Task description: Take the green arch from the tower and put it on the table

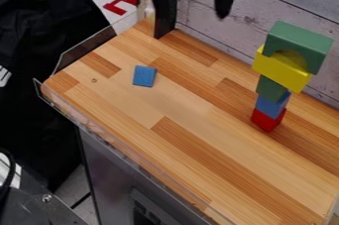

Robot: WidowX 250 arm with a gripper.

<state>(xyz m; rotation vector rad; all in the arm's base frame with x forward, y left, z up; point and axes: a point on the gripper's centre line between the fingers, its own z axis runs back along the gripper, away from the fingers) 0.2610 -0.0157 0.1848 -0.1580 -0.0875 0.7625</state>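
The gripper (191, 26) hangs at the top edge, open, its two black fingers wide apart with nothing between them. It is up and to the left of the tower. The green arch (301, 40) lies across the top of the tower at the right, its curved opening facing down onto a yellow block (281, 70). Below the yellow block are a green block (271, 88), a blue block (271, 106) and, at the bottom, a red block (268, 120) standing on the wooden table (192, 105).
A separate blue block (144, 76) lies on the table left of centre. A grey plank wall (255, 11) runs behind the tower along the back edge. Clear plastic edging (86, 48) borders the table's left side, and dark cloth (39, 70) hangs beyond it.
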